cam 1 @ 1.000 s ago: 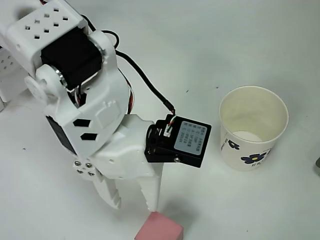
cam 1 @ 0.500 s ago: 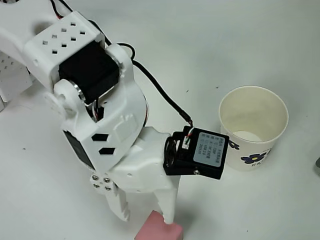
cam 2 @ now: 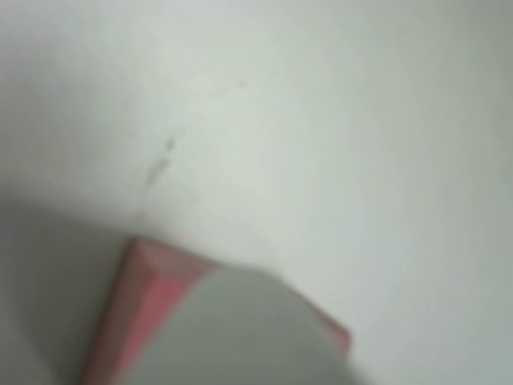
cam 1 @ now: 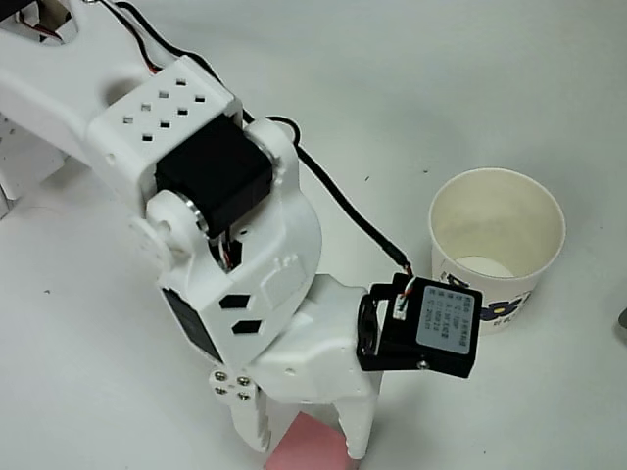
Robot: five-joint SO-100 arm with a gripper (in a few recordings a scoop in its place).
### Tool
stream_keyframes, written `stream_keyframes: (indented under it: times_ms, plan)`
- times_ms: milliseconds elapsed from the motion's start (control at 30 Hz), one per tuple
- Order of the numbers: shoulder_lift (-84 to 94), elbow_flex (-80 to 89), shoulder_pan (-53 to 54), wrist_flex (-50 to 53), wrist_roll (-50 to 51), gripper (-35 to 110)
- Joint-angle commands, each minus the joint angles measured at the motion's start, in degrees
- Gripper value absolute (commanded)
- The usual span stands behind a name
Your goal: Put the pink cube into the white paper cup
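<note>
In the overhead view the white arm [cam 1: 225, 245] reaches from the upper left of the frame down to the bottom centre. Its fingers [cam 1: 304, 441] point downward at the bottom edge and stand apart, one on each side of the pink cube [cam 1: 306, 448]. The cube lies on the white worktop [cam 1: 118, 392] at the bottom edge of the frame, partly cut off by it, and sits in the gap between the two fingers. If the fingers touch its sides, I cannot tell. A black camera module [cam 1: 423, 328] with a label sticks out at the right of the wrist, and a black cable [cam 1: 343, 206] runs up from it.

The white paper cup [cam 1: 498, 250] stands upright at the right of the frame, well apart from the cube, with blue flower prints on its side.

The wrist view is blurred: the pink cube [cam 2: 140, 313] is at the lower left, partly hidden by a pale rounded finger [cam 2: 240, 337] in front of it.
</note>
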Motion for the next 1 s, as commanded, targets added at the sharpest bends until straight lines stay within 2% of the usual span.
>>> stream_keyframes:
  times_ms: [0,967]
  plan:
    - [2.72,-5.27,0.44,0.97,-0.88,33]
    - [-6.15,-11.95,0.44,4.22,-1.32,35]
